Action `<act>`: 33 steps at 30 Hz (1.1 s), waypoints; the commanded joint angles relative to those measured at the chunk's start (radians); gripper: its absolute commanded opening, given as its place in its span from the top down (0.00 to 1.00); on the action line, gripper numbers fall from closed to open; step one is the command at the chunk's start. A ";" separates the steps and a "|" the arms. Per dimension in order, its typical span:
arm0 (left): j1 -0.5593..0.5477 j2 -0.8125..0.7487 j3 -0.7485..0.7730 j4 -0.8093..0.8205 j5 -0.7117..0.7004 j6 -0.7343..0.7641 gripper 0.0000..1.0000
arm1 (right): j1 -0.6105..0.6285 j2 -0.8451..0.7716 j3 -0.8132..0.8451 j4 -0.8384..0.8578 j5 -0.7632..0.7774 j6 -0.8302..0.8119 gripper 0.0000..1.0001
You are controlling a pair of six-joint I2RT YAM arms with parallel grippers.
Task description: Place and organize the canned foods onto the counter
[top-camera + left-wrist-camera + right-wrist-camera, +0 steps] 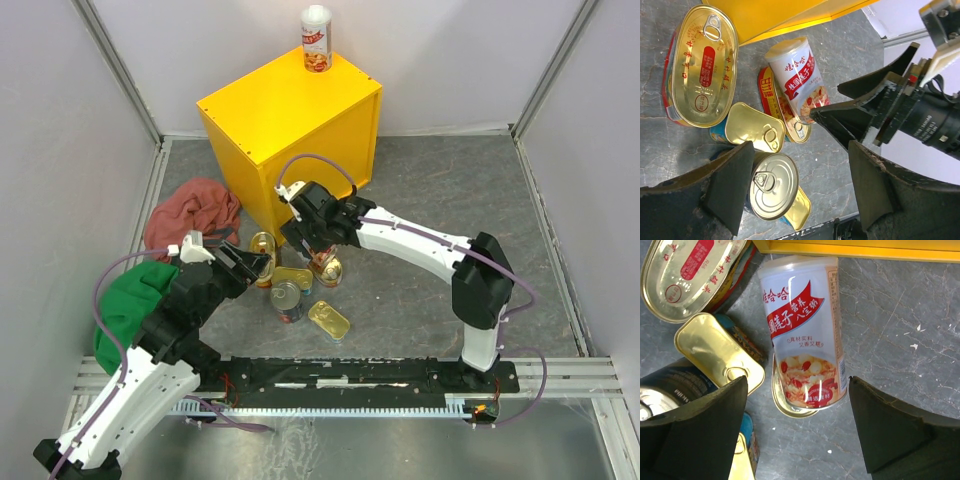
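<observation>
One tall red-labelled can (316, 38) stands on the far corner of the yellow counter (290, 130). The other canned foods cluster on the floor in front of it. A second tall can (805, 330) lies tilted across an oval gold tin (790, 407). My right gripper (797, 432) hovers open just above its lower end, apart from it. Beside it are a large oval tin (702, 65), a rectangular gold tin (754, 126), a dark round can (772, 185) and another rectangular tin (799, 207). My left gripper (802, 187) is open over the round can, which sits by its left finger.
A red cloth (195, 210) and a green cloth (130, 305) lie left of the cans, near my left arm. The counter's front face rises directly behind the cluster. White walls enclose the grey stone floor (430, 200). The two grippers are close together over the cans.
</observation>
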 commanded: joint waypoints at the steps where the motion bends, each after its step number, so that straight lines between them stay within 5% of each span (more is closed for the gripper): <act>1: -0.005 -0.003 0.001 0.049 0.010 0.021 0.18 | 0.003 0.020 -0.008 0.092 0.041 -0.037 0.10; 20: -0.005 0.051 0.034 0.053 0.013 0.066 0.18 | -0.023 0.141 0.010 0.143 0.037 -0.063 0.17; 33: -0.005 0.034 0.010 0.073 0.010 0.051 0.18 | -0.029 0.046 -0.090 0.195 0.014 -0.071 0.85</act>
